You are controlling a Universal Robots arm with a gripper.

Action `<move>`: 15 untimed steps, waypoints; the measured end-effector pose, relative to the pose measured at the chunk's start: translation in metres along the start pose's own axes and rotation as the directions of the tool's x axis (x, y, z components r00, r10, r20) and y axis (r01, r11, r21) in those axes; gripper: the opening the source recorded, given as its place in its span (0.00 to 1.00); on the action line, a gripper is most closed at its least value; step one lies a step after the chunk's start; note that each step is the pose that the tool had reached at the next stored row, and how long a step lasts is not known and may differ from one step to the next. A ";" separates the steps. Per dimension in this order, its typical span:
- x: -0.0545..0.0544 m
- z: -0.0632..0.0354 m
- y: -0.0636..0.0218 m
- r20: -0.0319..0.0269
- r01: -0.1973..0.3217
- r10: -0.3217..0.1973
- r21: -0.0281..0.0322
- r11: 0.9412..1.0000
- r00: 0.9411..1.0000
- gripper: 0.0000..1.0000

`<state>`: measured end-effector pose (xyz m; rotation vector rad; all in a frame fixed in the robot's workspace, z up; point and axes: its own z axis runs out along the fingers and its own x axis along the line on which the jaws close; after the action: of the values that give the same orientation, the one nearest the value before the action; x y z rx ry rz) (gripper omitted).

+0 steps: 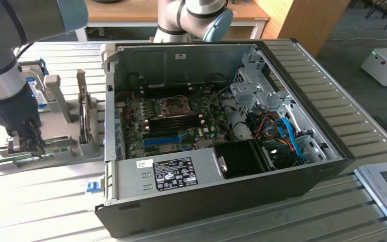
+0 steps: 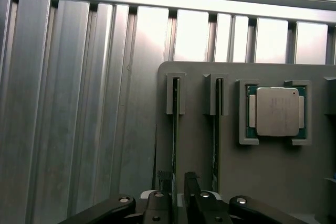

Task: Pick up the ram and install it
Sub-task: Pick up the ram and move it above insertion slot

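Ram [image 2: 175, 129] edge-on between jaws of gripper [image 2: 178, 178]

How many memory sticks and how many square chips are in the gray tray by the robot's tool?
Ram sticks: 2, the second in the next slot
Square processor chip: 1
Total: 3

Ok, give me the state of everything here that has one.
Gripper: open, straddling the ram.
Ram: on edge in its holder slot, not lifted.
Other ram: on edge in the next slot.
CPU: lying flat in the holder's pocket.
Case: side open, motherboard exposed.
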<state>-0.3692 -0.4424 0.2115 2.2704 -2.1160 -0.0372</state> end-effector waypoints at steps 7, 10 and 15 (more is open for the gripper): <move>0.000 0.0013 -0.0001 0.000 0.000 0.000 0.000 1.000 1.000 0.25; 0.000 0.0022 -0.0001 0.000 0.000 0.000 0.000 1.000 1.000 0.25; 0.000 0.0032 -0.0002 0.000 0.000 0.000 0.000 1.000 1.000 0.25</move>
<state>-0.3692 -0.4424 0.2083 2.2704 -2.1159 -0.0373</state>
